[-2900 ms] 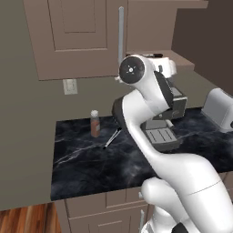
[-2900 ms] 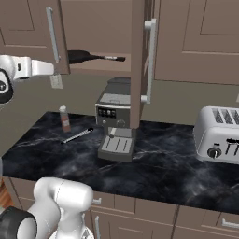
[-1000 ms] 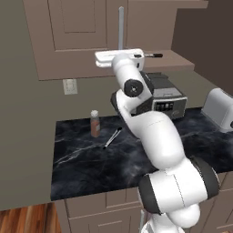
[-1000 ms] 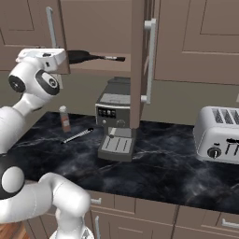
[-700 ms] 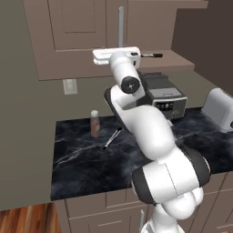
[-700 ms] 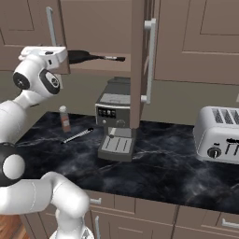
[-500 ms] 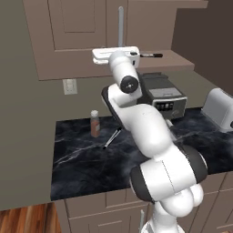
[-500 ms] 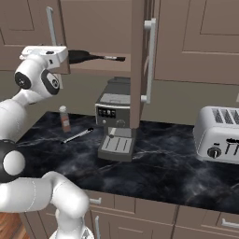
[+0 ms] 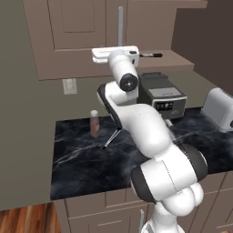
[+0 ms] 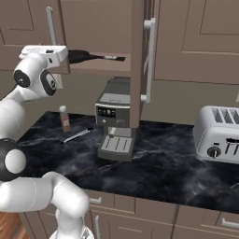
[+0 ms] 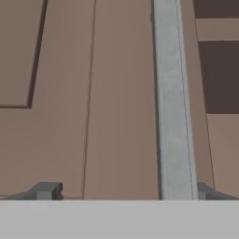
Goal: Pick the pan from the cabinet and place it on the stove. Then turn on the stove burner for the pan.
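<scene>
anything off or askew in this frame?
Mostly tidy. The pan sits in the open cabinet with its handle poking past the shelf edge. A thin utensil lies loose on the counter beside a small bottle.

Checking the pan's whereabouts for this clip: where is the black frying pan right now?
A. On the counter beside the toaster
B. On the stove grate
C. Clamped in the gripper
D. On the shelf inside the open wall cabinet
D: the pan lies on the shelf of the open cabinet, handle pointing out, while the open gripper faces a closed door's bar handle.
</scene>
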### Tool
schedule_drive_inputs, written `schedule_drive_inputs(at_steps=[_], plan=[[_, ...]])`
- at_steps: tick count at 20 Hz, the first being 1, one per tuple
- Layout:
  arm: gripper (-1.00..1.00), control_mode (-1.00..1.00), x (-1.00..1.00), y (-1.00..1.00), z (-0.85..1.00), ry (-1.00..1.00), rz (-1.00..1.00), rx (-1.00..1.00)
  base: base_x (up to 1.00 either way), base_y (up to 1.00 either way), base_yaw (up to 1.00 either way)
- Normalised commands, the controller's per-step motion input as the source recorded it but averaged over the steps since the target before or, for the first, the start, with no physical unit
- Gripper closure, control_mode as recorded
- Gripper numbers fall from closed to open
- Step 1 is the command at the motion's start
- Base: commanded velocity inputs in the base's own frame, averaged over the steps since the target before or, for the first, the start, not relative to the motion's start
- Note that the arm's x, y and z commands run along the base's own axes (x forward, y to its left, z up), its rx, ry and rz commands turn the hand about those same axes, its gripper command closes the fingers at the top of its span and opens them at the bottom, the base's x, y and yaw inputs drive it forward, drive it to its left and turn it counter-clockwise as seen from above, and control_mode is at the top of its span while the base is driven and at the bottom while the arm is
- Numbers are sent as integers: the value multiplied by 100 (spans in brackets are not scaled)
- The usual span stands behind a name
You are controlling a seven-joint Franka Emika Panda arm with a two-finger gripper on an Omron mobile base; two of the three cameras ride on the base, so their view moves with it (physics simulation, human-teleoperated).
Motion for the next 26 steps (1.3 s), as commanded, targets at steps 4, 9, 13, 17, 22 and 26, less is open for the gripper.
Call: schedule_drive_inputs(at_steps=[4, 9, 13, 17, 22, 26], plan=[[100, -100, 30, 21, -11, 8, 3, -2, 0, 0, 0], [100, -100, 3, 3, -3, 6, 0, 0, 0, 0, 0], [100, -100, 1, 2, -2, 0, 0, 0, 0, 0, 0], [100, -100, -2, 18, -1, -7, 0, 0, 0, 0, 0], [100, -100, -10, 54, -1, -7, 0, 0, 0, 0, 0], [100, -100, -38, 88, 0, -9, -2, -4, 0, 0, 0]])
